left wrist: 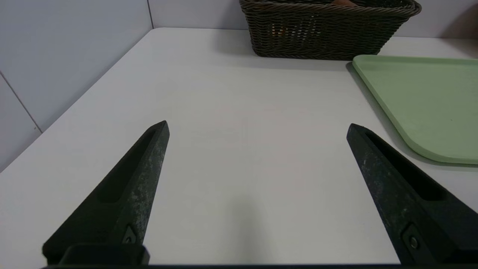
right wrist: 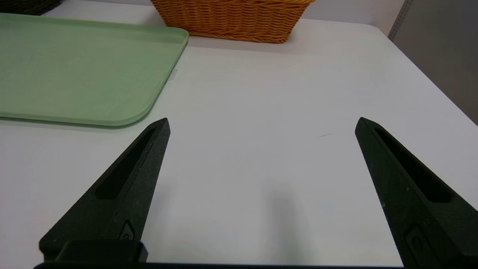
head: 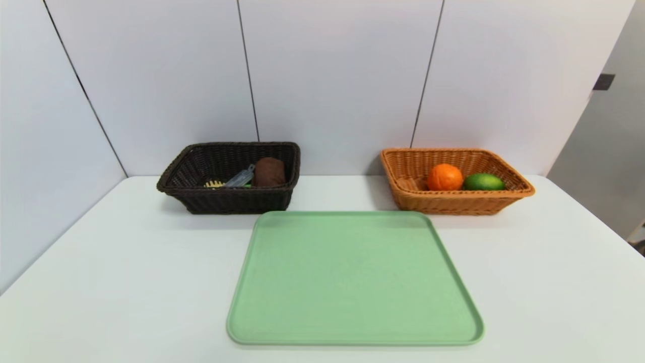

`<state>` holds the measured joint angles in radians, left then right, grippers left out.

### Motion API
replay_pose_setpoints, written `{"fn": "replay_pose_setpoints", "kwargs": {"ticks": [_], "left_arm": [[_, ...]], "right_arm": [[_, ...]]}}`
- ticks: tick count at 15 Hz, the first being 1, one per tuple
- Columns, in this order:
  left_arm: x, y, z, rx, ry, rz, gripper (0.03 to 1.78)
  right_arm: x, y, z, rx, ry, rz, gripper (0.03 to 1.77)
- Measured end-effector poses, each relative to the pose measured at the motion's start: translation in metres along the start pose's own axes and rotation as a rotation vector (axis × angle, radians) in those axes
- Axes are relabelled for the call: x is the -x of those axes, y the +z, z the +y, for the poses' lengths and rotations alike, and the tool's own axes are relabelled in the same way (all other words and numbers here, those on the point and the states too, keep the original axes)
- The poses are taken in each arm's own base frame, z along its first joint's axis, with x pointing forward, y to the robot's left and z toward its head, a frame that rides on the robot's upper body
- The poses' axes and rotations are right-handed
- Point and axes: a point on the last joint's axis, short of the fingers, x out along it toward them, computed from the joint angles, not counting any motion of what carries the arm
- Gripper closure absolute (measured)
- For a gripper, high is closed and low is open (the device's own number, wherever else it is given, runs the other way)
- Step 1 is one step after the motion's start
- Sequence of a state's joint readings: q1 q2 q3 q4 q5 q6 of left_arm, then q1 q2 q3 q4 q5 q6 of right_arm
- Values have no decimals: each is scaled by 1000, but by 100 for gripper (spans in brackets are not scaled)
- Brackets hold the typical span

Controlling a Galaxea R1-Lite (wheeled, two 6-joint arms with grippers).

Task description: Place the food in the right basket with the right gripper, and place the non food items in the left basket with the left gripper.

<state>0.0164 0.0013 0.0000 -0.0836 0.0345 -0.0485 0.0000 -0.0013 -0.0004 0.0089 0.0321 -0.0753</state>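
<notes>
Near me: left gripper [left wrist: 257, 125] sits over bare white table [head: 126, 282], jaws spread wide, nothing between them. Right gripper [right wrist: 261, 121] same on its side, jaws released, holding nothing. Neither arm shows in the head view.

I see open tabletop ahead of both grippers. On the left, the table's side edge meets the wall panel [left wrist: 56, 56], so room there narrows toward the back corner. On the right, the table edge drops off to a grey surface [right wrist: 440, 45] beyond.

Middle: green tray [head: 352, 277] lies flat, centred, raised rounded rim, nothing on it. Its near left corner is near the left gripper's inner finger [left wrist: 392, 186]; its near right corner is near the right gripper's inner finger [right wrist: 123, 186]. Clear strips of table run along both tray sides.

Far: dark basket [head: 229, 201] back left, just behind the tray's far left corner, close to the back wall. Inside it a brown roll [head: 268, 172], a clear-grey item [head: 241, 177] and something yellow [head: 213, 184]; I can't identify those two. Tan basket [head: 453, 204] back right, near the tray's far right corner. An orange [head: 444, 177] and a lime [head: 483, 182] sit in it side by side, touching or nearly so. Gap of bare table between the baskets.
</notes>
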Motion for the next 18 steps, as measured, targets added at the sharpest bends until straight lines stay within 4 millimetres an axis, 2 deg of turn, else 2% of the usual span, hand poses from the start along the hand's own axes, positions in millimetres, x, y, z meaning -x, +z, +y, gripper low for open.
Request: {"fn": "replay_pose_setpoints", "kwargs": {"ticks": [18], "left_arm": [[0, 0, 0, 0, -3, 0, 12]], "right_arm": [[0, 0, 0, -6, 1, 1, 9]]}}
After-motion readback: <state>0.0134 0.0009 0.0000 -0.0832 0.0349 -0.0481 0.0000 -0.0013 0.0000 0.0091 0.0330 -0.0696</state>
